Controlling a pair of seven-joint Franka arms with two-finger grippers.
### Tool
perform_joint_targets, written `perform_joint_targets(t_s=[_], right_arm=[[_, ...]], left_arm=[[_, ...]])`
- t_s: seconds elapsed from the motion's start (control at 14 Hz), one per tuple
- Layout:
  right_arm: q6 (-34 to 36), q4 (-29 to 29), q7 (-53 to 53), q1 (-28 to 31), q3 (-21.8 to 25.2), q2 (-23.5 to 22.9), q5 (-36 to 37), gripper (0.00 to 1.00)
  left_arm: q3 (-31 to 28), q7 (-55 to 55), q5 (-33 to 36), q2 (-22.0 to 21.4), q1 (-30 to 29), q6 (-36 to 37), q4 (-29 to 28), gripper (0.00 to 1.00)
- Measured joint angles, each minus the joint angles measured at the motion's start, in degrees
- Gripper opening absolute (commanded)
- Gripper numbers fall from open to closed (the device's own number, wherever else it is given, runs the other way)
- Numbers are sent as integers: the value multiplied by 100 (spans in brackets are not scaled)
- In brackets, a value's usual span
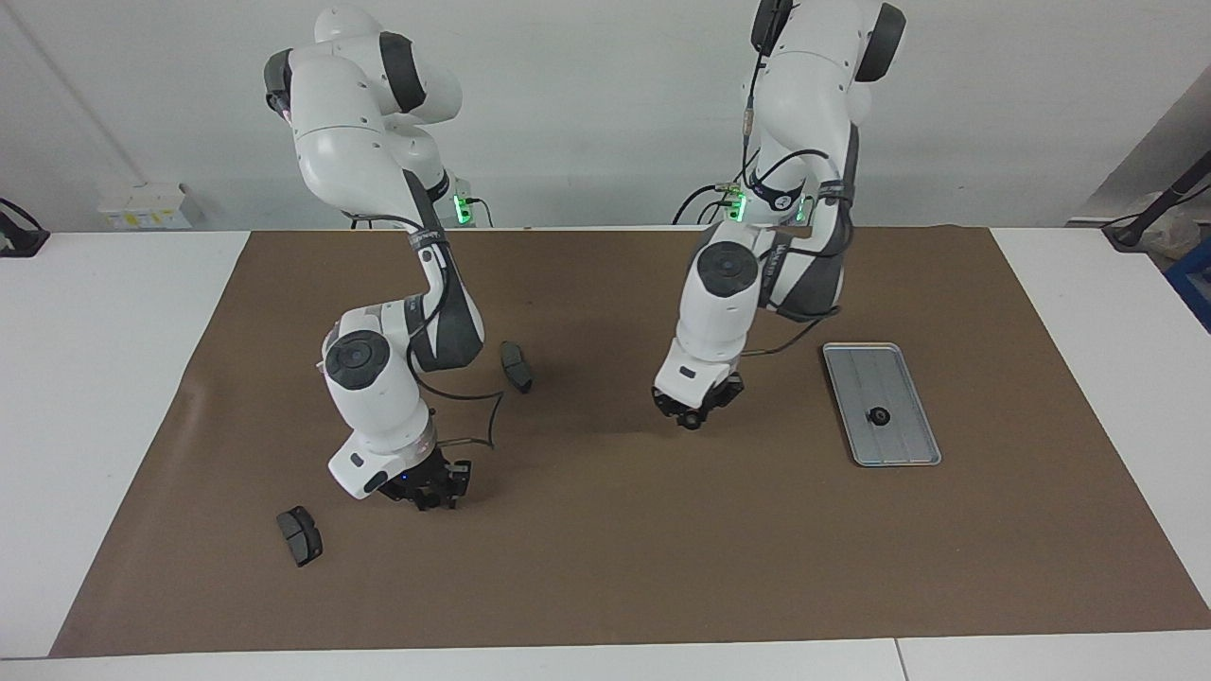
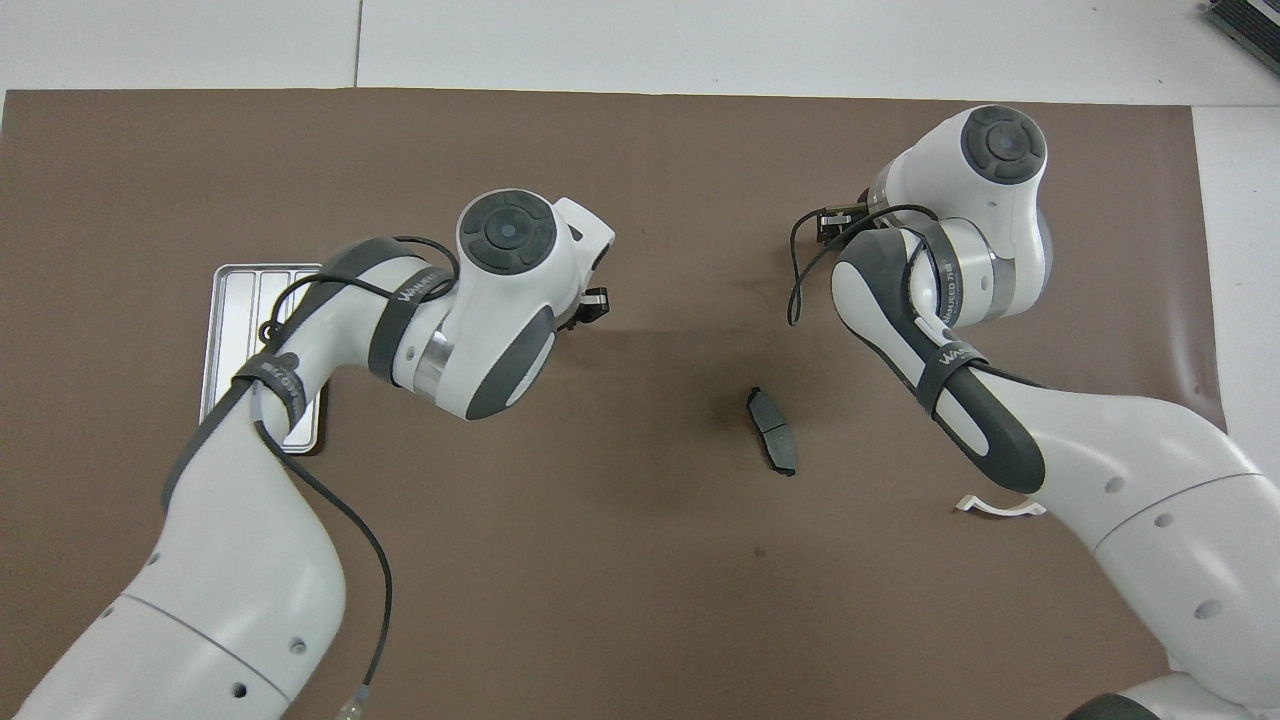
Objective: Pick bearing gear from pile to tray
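From the facing camera, two white robot arms reach down over a brown mat (image 1: pixel 605 567): the left gripper (image 1: pixel 695 416) hangs above bare mat beside the silver tray (image 1: pixel 903 449), holding a small dark round piece, while the right gripper (image 1: pixel 428 497) sits low near a dark grey pad (image 1: pixel 299 535), and whether its jaws are parted or closed cannot be told. A black bearing gear (image 1: pixel 879 415) already lies in the tray, and a second pad (image 1: pixel 516 366) rests between the arms. From overhead, the left arm covers part of the tray (image 2: pixel 235 300), and a white half-ring bracket (image 2: pixel 985 507) peeks from under the right arm.

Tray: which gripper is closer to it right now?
Left. The left gripper hangs over the brown mat beside the tray, toward the table's middle. The right gripper is low over the mat at the right arm's end, near a dark pad.
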State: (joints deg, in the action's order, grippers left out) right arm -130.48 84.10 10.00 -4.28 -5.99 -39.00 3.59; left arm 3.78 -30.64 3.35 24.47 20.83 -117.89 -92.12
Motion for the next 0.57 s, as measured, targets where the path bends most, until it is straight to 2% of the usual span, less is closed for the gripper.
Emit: perform_joint_targets(t_s=[0.07, 0.29, 0.57], right_arm=[[-3, 0, 0, 0, 0, 0, 0, 0], [-3, -4, 0, 0, -3, 11, 0, 0], [-2, -26, 350, -115, -64, 115, -8, 0]], left_arm=[[-10, 461, -1, -166, -342, 200, -9, 16], [-23, 1964, -7, -504, -1365, 526, -238, 16], [-20, 3576, -11, -877, -2365, 72, -1368, 16]])
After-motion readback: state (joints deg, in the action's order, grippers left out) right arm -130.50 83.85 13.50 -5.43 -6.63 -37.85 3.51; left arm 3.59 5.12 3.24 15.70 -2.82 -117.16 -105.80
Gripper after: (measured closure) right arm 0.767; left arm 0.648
